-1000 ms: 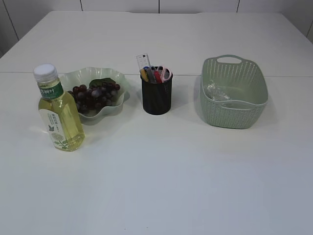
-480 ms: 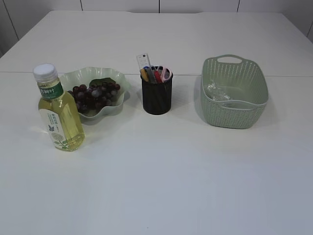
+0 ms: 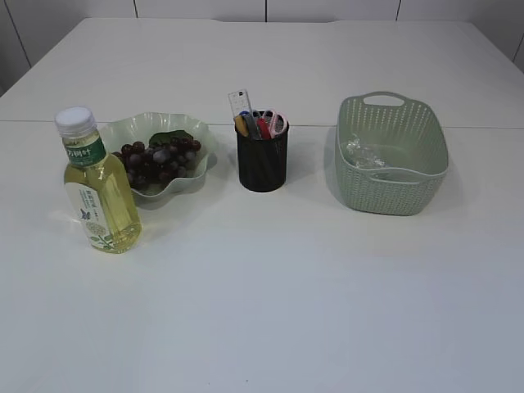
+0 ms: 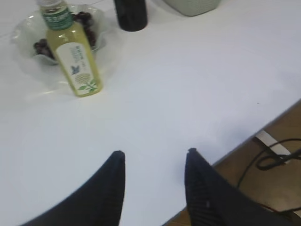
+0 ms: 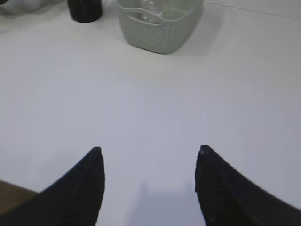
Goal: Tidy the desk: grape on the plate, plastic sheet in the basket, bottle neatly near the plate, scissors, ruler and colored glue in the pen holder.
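A bunch of dark grapes (image 3: 160,160) lies on the pale green wavy plate (image 3: 196,139). The yellow bottle (image 3: 99,193) with a white cap stands upright just left of the plate, also in the left wrist view (image 4: 75,59). The black mesh pen holder (image 3: 262,160) holds the ruler (image 3: 239,101), pink-handled scissors (image 3: 277,123) and colored glue (image 3: 252,124). Crumpled clear plastic sheet (image 3: 363,153) rests inside the green basket (image 3: 393,192). My left gripper (image 4: 155,153) is open and empty above the table's near edge. My right gripper (image 5: 149,150) is open and empty over bare table.
The white table's front edge (image 4: 263,127) shows in the left wrist view, with a brown floor and black cables (image 4: 273,160) below it. The basket (image 5: 160,33) and pen holder (image 5: 84,10) lie far ahead of the right gripper.
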